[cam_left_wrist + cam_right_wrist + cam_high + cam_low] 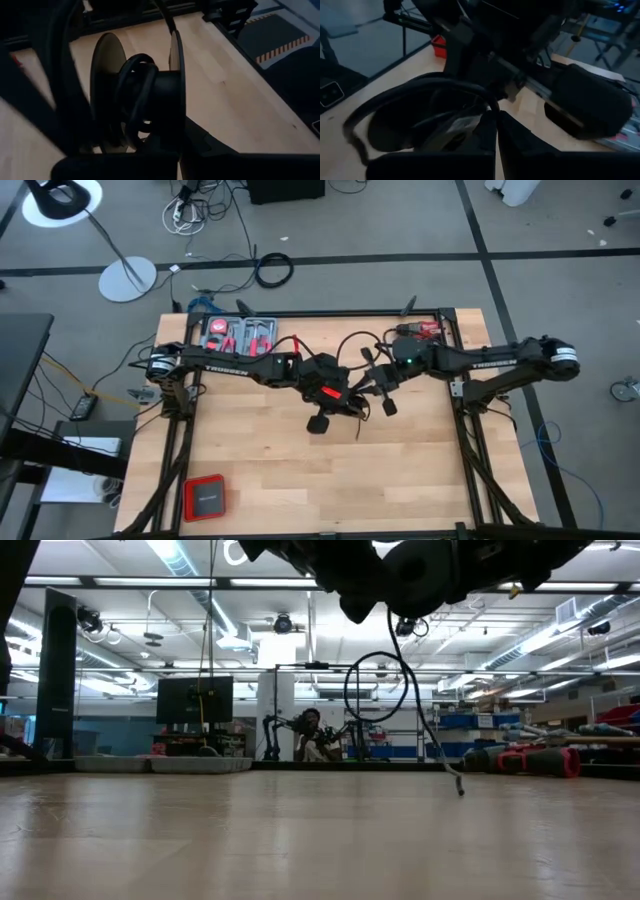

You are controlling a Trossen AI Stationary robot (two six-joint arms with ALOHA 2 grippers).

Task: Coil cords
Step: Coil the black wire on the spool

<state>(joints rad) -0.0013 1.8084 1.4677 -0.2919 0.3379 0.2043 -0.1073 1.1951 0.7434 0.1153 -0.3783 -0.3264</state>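
Observation:
A thin black cord [347, 690] hangs in a loop under both grippers, which meet above the middle of the table. Its tail drops down, and its plug end [460, 790] is just at the table top. In the left wrist view, turns of the cord [135, 95] lie around the dark hub of a small spool [177, 75] with two thin discs. The spool stands right in front of my shut left gripper [350, 395]. My right gripper [496, 117] faces the left one and is shut on the cord. My left gripper is shut at the foot of the spool's hub [160, 140]. Its own dark fingers hide the place of contact. The spool is lifted clear of the table, with its discs on edge. My right gripper pinches the cord [490, 102] between its two fingers, at the end of a wide arc [435, 82]. It comes from the table's right, nearly level. The cord hangs slack below, down to the table top.
A tray of red-handled tools [240, 332] lies at the far left of the table. A red drill [540, 758] lies at the far right. A red box [205, 498] sits near the front left corner. A black frame [455, 395] borders the table.

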